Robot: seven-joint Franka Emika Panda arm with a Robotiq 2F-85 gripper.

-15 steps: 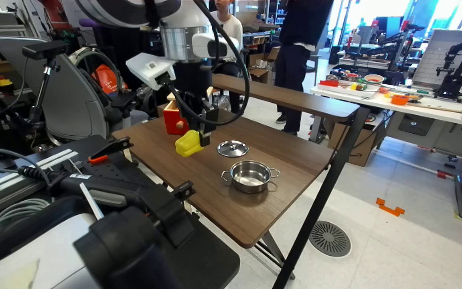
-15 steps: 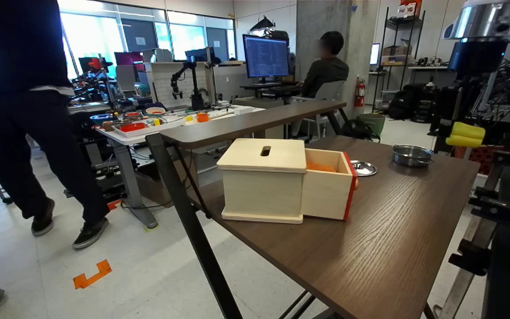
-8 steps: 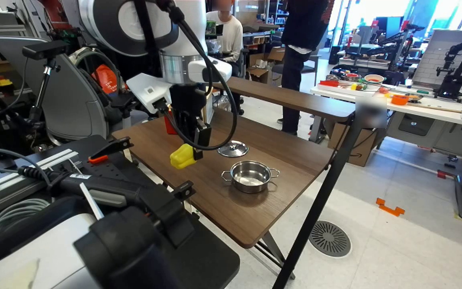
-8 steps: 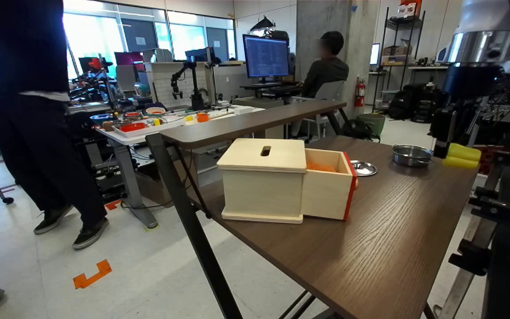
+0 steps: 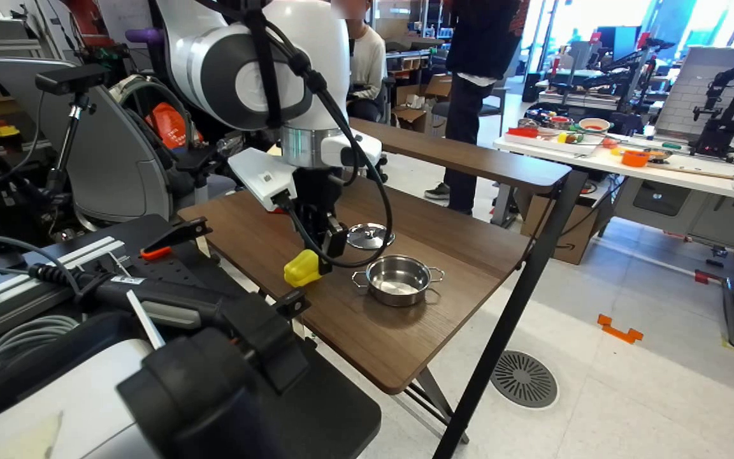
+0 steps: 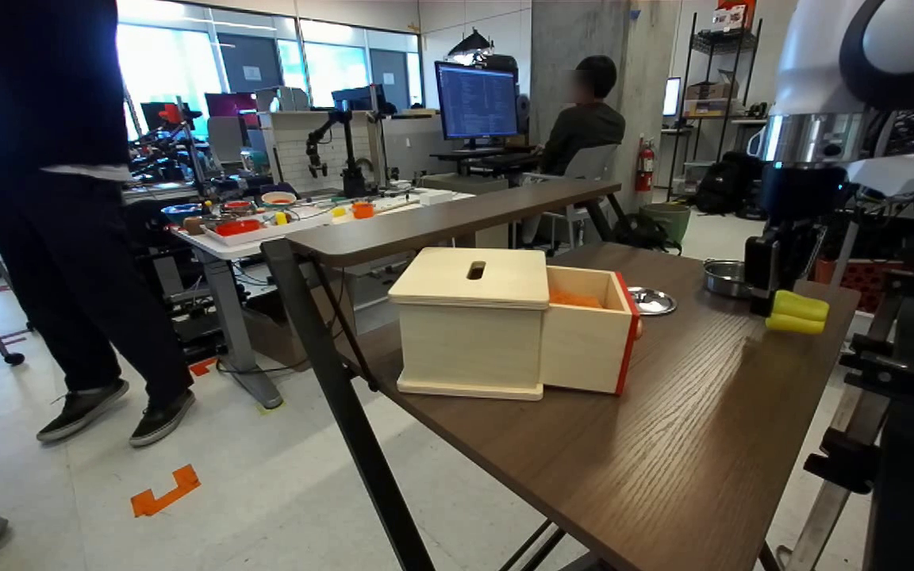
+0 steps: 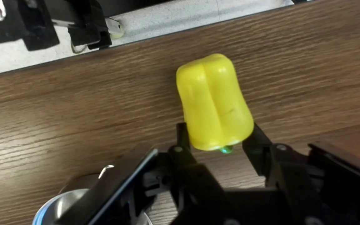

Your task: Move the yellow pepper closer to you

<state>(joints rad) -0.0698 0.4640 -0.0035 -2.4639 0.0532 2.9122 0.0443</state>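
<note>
Nearest in the wrist view: a black two-finger gripper (image 7: pixel 219 134), holding between its fingers (image 7: pixel 258 147) one end of a bright yellow, chunky toy pepper (image 7: pixel 212 100). Looks smooth and glossy, with two long rounded lobes, a groove between them, a small dark mark on one lobe, and a bit of green at the gripper end. In both exterior views, held low over a brown wood-grain table (image 5: pixel 354 331), close to its long edge; cannot tell about contact with the top. A little farther, in an exterior view, a shiny round metal pot (image 5: pixel 399 299), near the pepper but apart. Beyond the pot, a shiny round metal lid (image 5: pixel 364 241), flat on the table. Farther still, in an exterior view, a pale wooden box (image 6: pixel 469 345) with its red-fronted drawer (image 6: pixel 584 345) pulled out.
</note>
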